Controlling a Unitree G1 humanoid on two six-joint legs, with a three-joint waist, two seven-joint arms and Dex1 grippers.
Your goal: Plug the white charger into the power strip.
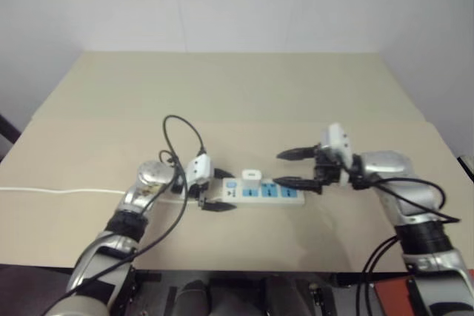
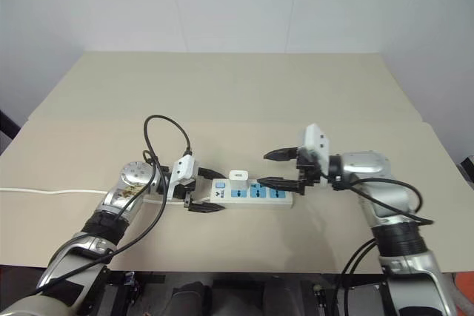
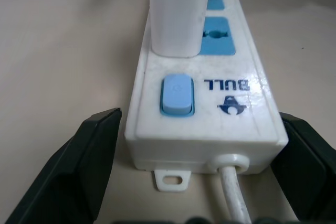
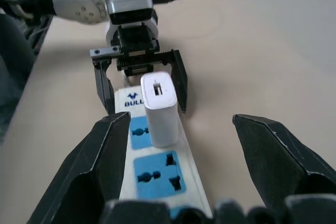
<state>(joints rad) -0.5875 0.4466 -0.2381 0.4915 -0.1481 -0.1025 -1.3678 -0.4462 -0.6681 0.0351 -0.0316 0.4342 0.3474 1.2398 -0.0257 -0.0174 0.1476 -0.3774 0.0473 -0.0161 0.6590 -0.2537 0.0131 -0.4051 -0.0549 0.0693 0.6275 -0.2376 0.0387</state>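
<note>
The power strip (image 1: 285, 196) lies flat on the tan table, near its front edge. The white charger (image 1: 252, 176) stands upright in the socket nearest the blue switch (image 3: 177, 95). My left gripper (image 1: 219, 189) is open at the strip's cord end. Its black fingers (image 3: 79, 166) stand on either side of that end, and a narrow gap shows beside at least one of them. My right gripper (image 1: 298, 169) hovers open over the strip's other end, pointing toward the charger (image 4: 160, 109), with nothing between its fingers (image 4: 92, 171).
The strip's white cord (image 1: 52, 191) runs off to the left across the table (image 1: 237, 94). Black cables loop above my left wrist (image 1: 178, 127). The table's front edge lies just below the strip.
</note>
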